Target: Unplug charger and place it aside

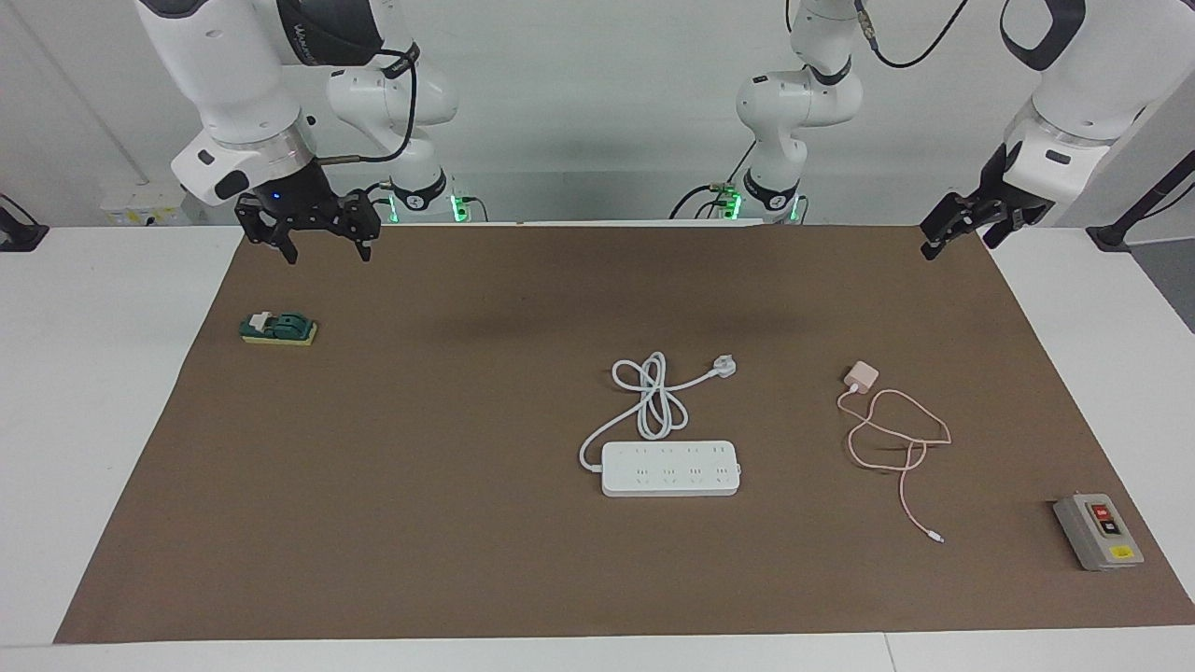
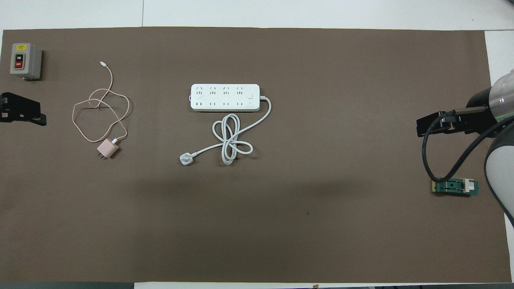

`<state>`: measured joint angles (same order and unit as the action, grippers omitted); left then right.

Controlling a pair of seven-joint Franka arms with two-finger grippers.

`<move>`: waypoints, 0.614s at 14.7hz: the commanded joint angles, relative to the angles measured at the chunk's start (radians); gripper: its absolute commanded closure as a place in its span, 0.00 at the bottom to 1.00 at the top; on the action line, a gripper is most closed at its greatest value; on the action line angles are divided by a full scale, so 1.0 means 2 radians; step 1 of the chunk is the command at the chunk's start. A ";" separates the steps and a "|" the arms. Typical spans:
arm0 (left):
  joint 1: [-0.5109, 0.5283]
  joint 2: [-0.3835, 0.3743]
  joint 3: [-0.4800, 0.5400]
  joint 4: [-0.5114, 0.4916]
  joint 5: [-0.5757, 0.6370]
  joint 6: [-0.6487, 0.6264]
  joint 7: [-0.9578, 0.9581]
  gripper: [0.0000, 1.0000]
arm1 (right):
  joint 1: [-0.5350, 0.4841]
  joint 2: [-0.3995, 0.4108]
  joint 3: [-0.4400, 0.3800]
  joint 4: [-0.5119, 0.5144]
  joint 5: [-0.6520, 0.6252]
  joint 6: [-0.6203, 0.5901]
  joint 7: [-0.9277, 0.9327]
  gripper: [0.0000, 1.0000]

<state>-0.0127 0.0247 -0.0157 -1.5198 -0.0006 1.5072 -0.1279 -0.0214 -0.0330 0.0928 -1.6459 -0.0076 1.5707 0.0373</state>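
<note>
Both grippers are hanging above the mat's robot-side corners: the right gripper (image 1: 317,245) with fingers apart over the mat near the green switch (image 1: 278,329), the left gripper (image 1: 962,231) waiting, its fingers apart too. Nothing is being held. By my reading, the charger (image 1: 861,376) is already lying unplugged, well apart from the strip (image 1: 670,468), toward the left arm's end and slightly nearer the robots. Its cable (image 1: 896,439) is looping away from the robots. Little is remaining; any regrasp should take the cube body, not the cable.

White table (image 1: 112,420) under a brown mat (image 1: 467,523), carrying a white power strip (image 1: 670,468), pink charger (image 1: 860,376) lying unplugged, grey switch box (image 1: 1098,532) and green block (image 1: 278,328).
</note>
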 commanded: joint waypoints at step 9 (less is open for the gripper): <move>-0.018 -0.018 0.007 -0.022 0.000 0.000 0.044 0.00 | -0.010 -0.011 0.003 -0.012 0.010 0.007 -0.007 0.00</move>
<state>-0.0277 0.0122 -0.0143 -1.5518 -0.0006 1.5239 -0.0720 -0.0220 -0.0330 0.0923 -1.6459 -0.0072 1.5707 0.0373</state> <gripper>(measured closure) 0.000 0.000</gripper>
